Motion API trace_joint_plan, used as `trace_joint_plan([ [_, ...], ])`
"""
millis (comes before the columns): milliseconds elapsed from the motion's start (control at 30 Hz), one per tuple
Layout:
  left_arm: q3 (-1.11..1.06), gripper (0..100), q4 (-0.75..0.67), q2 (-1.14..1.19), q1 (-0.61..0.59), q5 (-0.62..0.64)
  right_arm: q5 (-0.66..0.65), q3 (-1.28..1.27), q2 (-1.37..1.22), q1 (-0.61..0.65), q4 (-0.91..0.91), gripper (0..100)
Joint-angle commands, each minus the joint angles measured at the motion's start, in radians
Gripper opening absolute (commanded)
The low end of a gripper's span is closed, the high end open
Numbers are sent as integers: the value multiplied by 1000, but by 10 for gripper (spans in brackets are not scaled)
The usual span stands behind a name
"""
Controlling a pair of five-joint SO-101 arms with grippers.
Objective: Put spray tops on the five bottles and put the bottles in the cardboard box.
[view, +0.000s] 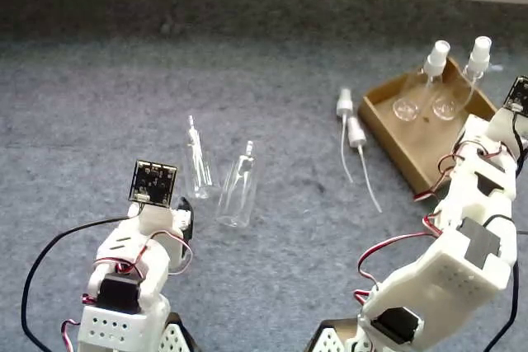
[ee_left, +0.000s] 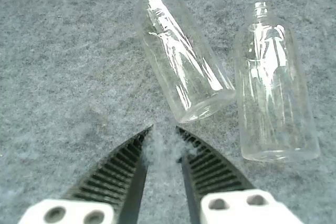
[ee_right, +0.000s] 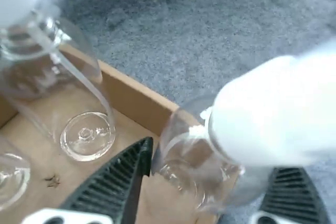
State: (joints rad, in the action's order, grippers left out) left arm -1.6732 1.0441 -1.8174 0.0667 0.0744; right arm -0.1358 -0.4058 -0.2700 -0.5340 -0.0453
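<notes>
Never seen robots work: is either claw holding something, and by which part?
The right claw is open by a capped bottle, not gripping it; the left claw is empty.

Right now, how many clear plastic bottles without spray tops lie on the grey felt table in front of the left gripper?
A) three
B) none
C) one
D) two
D: two topless bottles lie there, one with its base close to the left gripper, the other beside it, both necks bare.
</notes>
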Motion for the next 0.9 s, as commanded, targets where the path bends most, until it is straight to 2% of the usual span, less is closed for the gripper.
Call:
trace_joint_plan([
  [0,-21,42,-18,-13,-13,-11,-14,58,139,8,-7,307],
  [133,-21,42,-18,-13,-13,-11,-14,67,191,22,206,307],
  [200,-21,42,-18,-13,-13,-11,-14,104,197,24,249,307],
  [667,-21,42,-17,-13,-13,-11,-15,157,176,18,292,307],
  [767,-21,42,-17,-13,-13,-11,-71,157,176,22,292,307],
  [867,-21,42,-17,-13,-13,-11,-69,176,176,21,292,307],
])
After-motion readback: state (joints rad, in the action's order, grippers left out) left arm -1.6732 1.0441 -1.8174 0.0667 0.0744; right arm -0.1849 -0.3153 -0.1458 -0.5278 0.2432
